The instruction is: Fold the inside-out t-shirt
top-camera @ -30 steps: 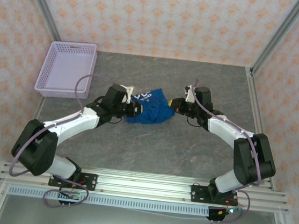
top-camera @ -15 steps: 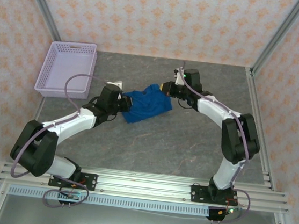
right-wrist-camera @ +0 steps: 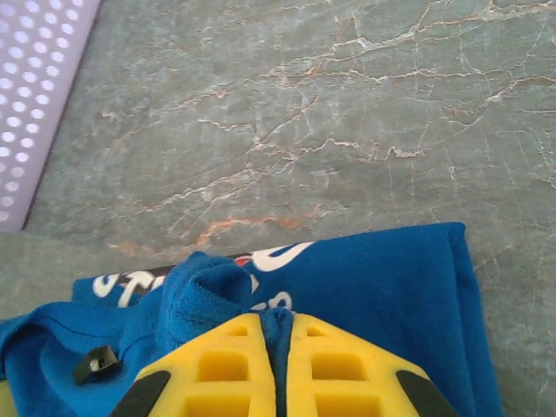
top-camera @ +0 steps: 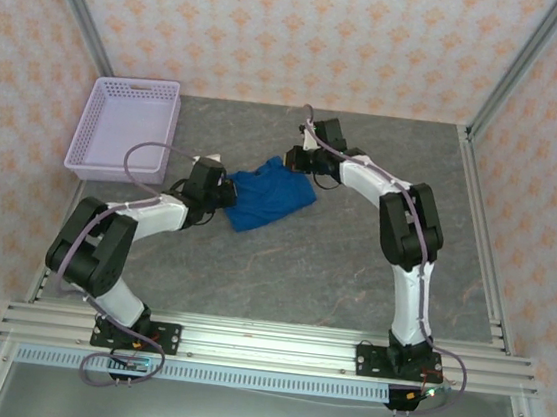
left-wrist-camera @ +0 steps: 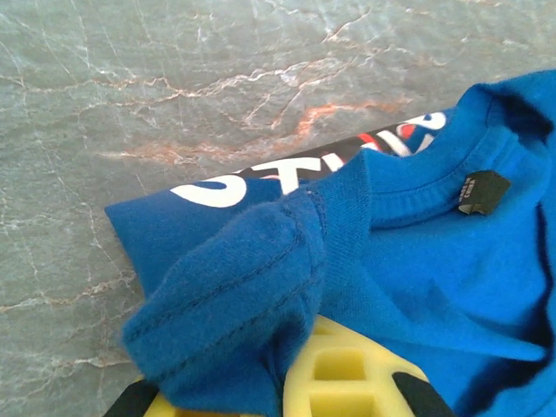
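Observation:
The inside-out t-shirt (top-camera: pixel 275 196) is a royal-blue bundle lying mid-table, slightly left of centre. My left gripper (top-camera: pixel 228 185) is shut on its left edge. In the left wrist view a bunched blue hem sits between the yellow fingers (left-wrist-camera: pixel 365 378) of that gripper (left-wrist-camera: pixel 287 382). White lettering and the collar with a black tag (left-wrist-camera: pixel 482 189) show beyond it. My right gripper (top-camera: pixel 291 160) is shut on the shirt's far right corner. There a fold of the t-shirt (right-wrist-camera: pixel 382 278) is pinched in the right gripper (right-wrist-camera: pixel 280 347).
A lavender mesh basket (top-camera: pixel 127 126) stands at the back left, and its edge (right-wrist-camera: pixel 35 87) reaches into the right wrist view. Grey marble tabletop (top-camera: pixel 352 267) lies open in front of the shirt. Metal frame posts and patterned walls enclose the table.
My right arm swung left and toward the far side, carrying its corner of the shirt. The left gripper shifted slightly left. The shirt spread flatter, and its lettering turned out of the top view.

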Motion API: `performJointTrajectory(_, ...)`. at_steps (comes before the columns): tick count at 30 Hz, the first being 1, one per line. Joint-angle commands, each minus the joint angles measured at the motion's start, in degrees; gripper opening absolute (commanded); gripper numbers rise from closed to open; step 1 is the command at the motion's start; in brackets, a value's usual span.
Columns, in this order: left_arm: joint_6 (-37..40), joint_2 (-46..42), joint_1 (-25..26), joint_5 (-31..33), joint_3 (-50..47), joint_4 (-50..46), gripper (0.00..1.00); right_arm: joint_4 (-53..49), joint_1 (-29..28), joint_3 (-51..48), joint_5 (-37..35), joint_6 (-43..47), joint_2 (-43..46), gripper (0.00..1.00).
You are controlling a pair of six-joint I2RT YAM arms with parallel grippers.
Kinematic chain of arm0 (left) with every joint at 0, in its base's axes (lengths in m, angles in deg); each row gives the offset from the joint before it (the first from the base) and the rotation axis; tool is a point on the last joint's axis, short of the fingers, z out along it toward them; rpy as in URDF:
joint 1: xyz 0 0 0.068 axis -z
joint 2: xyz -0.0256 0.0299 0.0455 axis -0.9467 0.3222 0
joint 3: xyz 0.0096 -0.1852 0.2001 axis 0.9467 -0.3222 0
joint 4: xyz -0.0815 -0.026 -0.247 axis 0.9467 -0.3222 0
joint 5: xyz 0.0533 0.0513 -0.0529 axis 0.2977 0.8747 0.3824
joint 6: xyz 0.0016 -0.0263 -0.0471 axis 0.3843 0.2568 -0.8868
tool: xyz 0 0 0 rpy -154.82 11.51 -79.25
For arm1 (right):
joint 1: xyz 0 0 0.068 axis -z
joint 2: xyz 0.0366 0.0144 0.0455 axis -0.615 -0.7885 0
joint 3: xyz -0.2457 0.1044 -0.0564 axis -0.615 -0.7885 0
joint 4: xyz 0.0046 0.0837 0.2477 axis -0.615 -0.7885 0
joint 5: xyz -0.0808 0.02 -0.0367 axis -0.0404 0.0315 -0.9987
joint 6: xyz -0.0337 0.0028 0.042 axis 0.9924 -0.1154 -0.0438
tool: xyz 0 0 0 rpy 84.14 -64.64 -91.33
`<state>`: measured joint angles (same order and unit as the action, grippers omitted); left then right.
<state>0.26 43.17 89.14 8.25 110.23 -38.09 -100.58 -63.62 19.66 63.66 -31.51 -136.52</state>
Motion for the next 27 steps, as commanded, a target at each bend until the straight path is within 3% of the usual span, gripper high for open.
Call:
performJointTrajectory(1,0.22,3.57,-0.48,4.43,1.44,2.92,0.01,-3.98,-0.27,5.17,-3.84,1.87,-4.12,0.06)
performJointTrajectory(4,-0.25,6.57,-1.14,7.26,3.18,2.57,0.11,-11.39,-0.29,13.33,-6.76,2.08,-8.95,0.13)
performJointTrajectory(8,-0.30,6.00,-1.67,7.63,5.77,-0.22,0.35,-20.76,-0.27,21.22,-10.64,3.09,-9.92,0.27)
performJointTrajectory(11,-2.48,1.82,-1.67,5.91,4.99,-2.63,0.47,-21.87,-0.23,17.50,-13.17,4.26,-4.97,0.36)
performJointTrajectory(16,-3.25,-7.58,-1.68,5.52,1.03,-7.78,0.64,-14.85,-0.58,1.94,-14.85,4.23,7.13,0.46)
performJointTrajectory(19,-3.02,-9.87,-1.60,-2.07,0.09,-6.76,0.66,-9.34,-1.76,-4.23,-10.85,3.38,10.60,0.47)
performJointTrajectory(22,-2.84,-6.48,-1.59,-8.49,3.41,-7.01,0.64,-7.82,-3.22,-3.32,-5.68,1.51,8.28,0.44)
performJointTrajectory(27,-0.97,3.62,-1.83,-7.93,11.36,-12.38,0.62,-12.82,-3.27,5.12,-6.35,-2.20,-0.48,0.36)
